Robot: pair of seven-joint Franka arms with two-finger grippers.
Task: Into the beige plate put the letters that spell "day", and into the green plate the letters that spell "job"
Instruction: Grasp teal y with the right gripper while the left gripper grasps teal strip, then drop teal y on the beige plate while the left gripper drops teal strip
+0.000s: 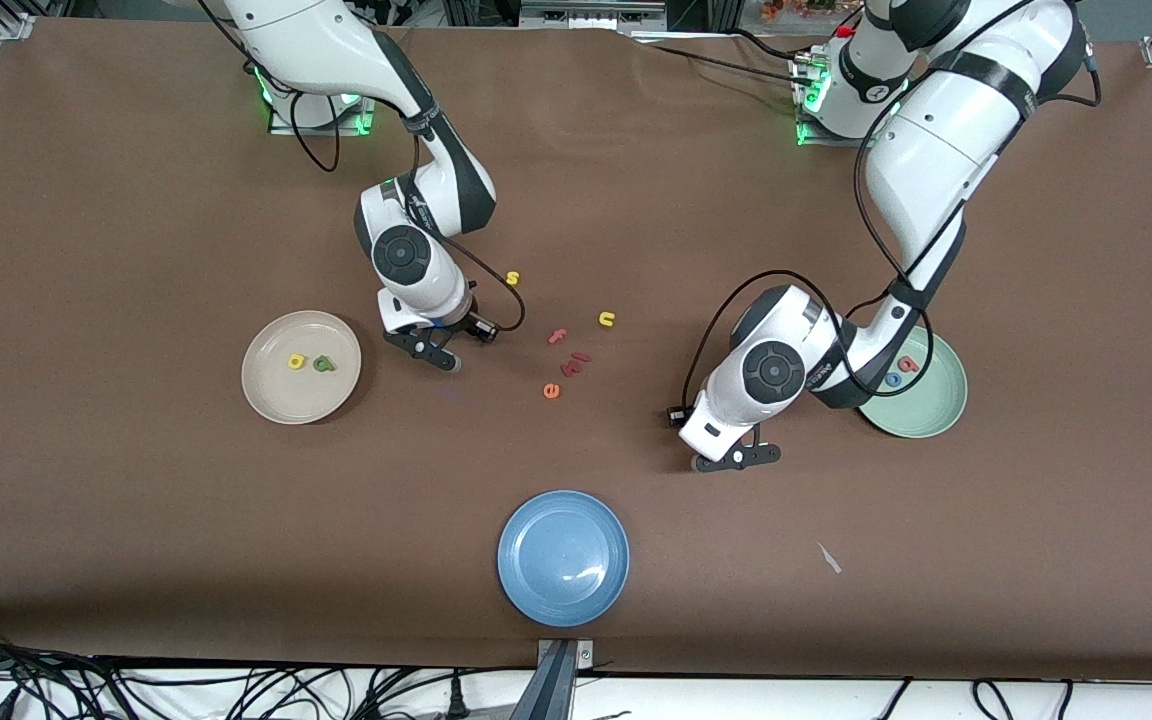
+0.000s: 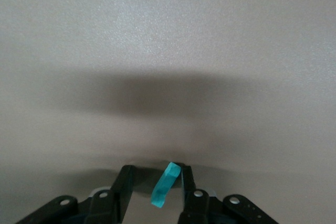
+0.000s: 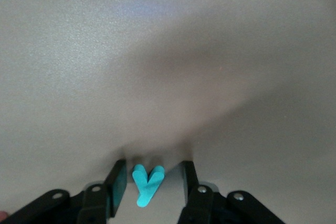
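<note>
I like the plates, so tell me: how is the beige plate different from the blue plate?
The beige plate holds two little letters, a yellow one and a dark green one; the blue plate holds none. The beige plate lies toward the right arm's end of the table, while the blue plate lies nearer the front camera, about midway along. Both are round, shallow and look the same size.

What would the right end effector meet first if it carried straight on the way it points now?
Most likely the teal "y" lying between the right end effector's fingers, then the brown table under it; depth is unclear.
</note>
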